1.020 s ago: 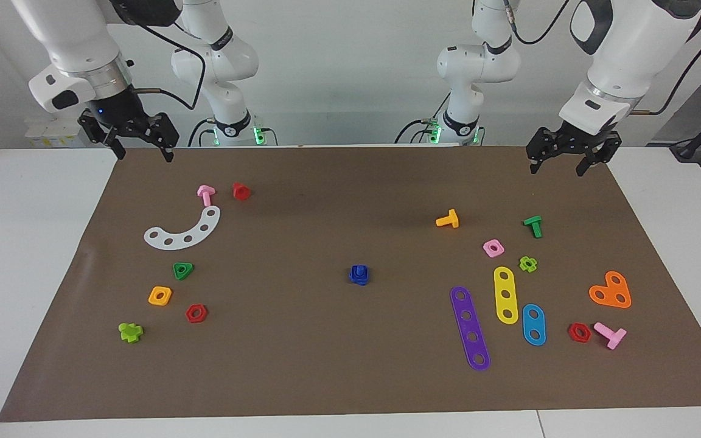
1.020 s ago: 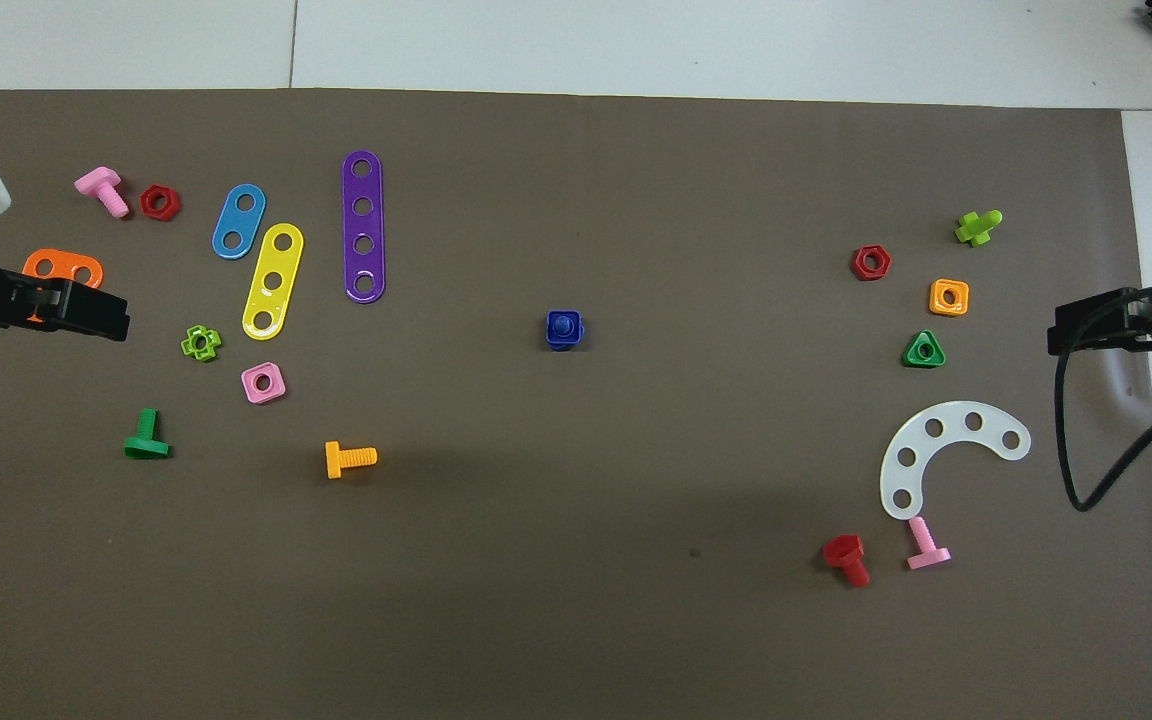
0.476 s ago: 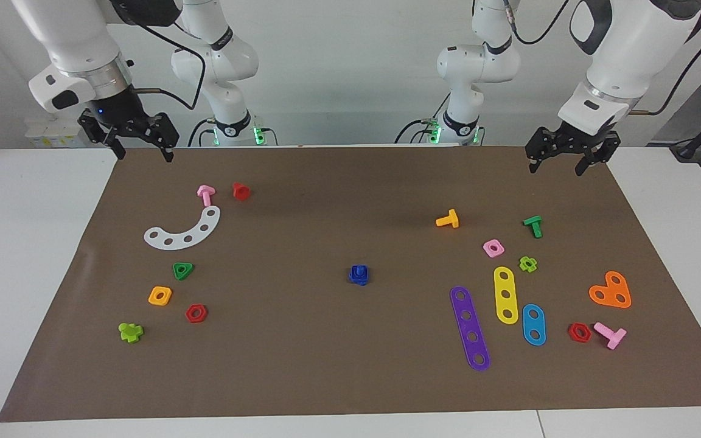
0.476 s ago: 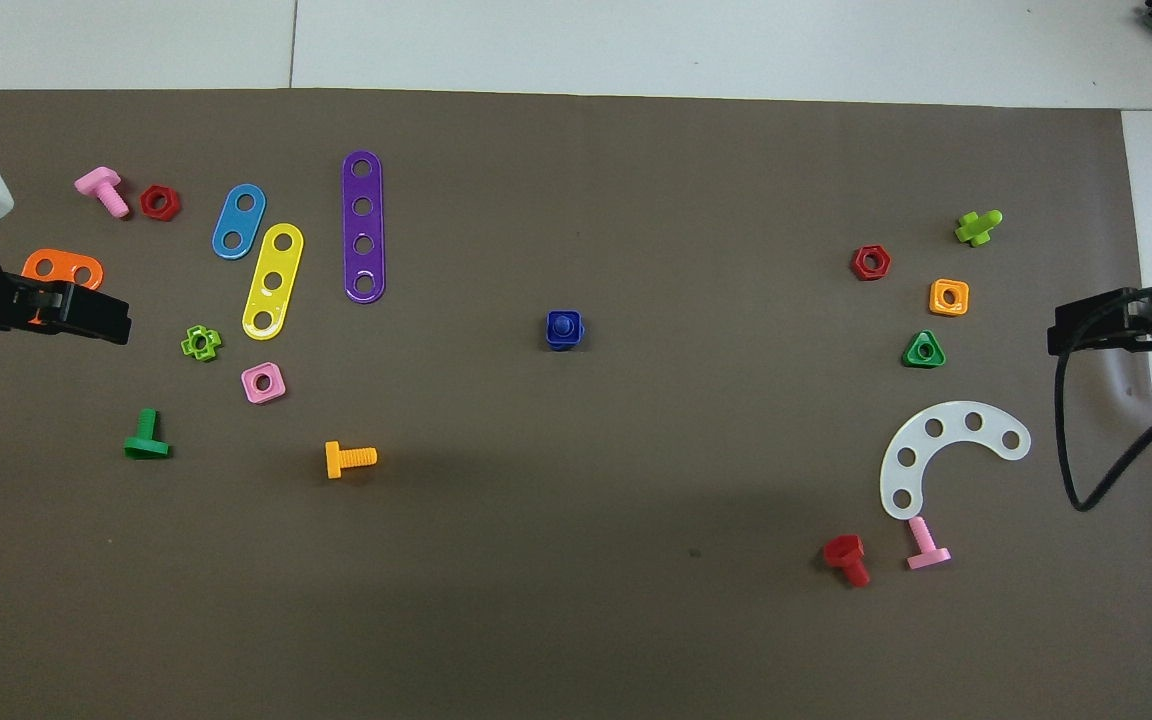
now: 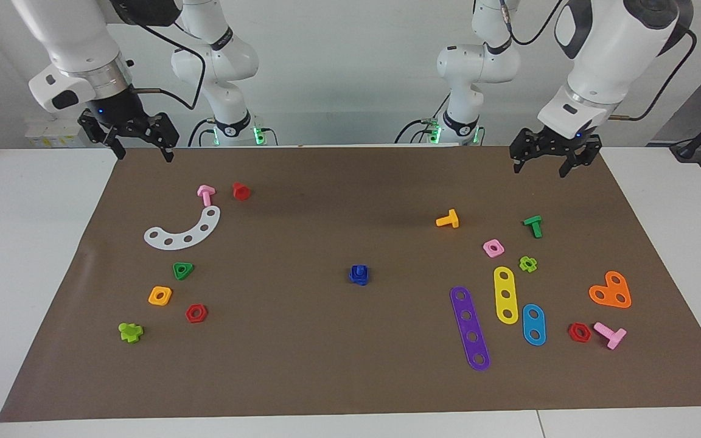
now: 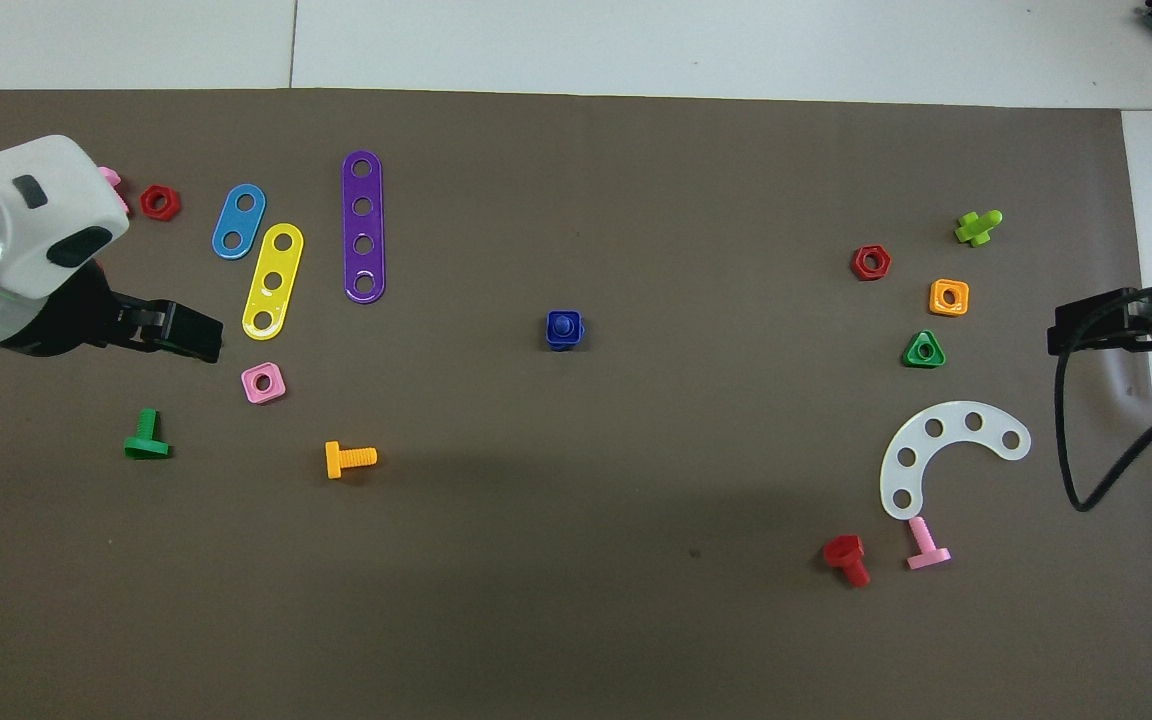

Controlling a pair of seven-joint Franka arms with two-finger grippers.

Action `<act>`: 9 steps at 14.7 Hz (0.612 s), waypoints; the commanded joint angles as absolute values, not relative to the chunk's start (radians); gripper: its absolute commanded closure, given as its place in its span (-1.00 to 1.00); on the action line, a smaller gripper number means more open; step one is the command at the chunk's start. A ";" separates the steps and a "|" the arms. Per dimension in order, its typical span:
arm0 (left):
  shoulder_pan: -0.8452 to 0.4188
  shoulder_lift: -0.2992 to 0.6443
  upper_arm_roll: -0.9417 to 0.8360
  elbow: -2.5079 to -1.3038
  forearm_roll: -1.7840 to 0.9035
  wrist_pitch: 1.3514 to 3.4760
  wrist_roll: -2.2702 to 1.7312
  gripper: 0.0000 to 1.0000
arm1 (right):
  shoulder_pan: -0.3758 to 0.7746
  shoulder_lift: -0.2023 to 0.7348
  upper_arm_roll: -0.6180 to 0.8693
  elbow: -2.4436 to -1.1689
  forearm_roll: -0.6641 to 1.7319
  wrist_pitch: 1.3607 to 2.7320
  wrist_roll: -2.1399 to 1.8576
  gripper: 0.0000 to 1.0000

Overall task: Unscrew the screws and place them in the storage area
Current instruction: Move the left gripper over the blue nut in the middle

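Our left tool (image 5: 539,163) hangs in the air with its fingers wide apart and nothing in them, up over the brown mat (image 5: 350,377) at the left arm's end of the surface (image 5: 34,255). Under and around it lie a dark green bolt (image 5: 533,225), a pink square nut (image 5: 493,247) and an orange bolt (image 5: 448,219). Farther from us are a light green nut (image 5: 528,263), a yellow strip (image 5: 506,295), a light blue strip (image 5: 533,324), a purple strip (image 5: 470,327), an orange heart piece (image 5: 611,291), a red nut (image 5: 579,332) and a pink bolt (image 5: 610,334). Our right tool (image 5: 141,149) waits in the air at the mat's edge by the right arm's end, fingers also wide apart and holding nothing. The blue screw (image 5: 358,274) sits in the middle of the mat, stuck in a blue square nut, well apart from both tools. The storage area (image 5: 180,233) is toward the right arm's end, with the white curved strip, a pink bolt and a red bolt nearer to us, and a green triangle nut (image 5: 183,270), an orange square nut (image 5: 160,295) and a red six-sided nut (image 5: 196,313) farther out.
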State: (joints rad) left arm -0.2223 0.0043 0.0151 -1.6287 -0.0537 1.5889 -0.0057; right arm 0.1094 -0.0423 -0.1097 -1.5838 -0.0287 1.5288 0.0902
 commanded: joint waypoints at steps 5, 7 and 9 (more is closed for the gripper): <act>-0.452 0.213 0.028 -1.545 -0.106 1.755 -0.270 -1.00 | 0.101 -0.063 -0.104 -1.605 -0.014 1.529 0.089 -1.00; -0.480 0.244 0.026 -1.537 -0.133 1.854 -0.325 -1.00 | 0.101 -0.063 -0.104 -1.605 -0.014 1.529 0.089 -1.00; -0.518 0.323 0.028 -1.479 -0.138 1.890 -0.356 -1.00 | 0.101 -0.063 -0.104 -1.605 -0.014 1.528 0.089 -1.00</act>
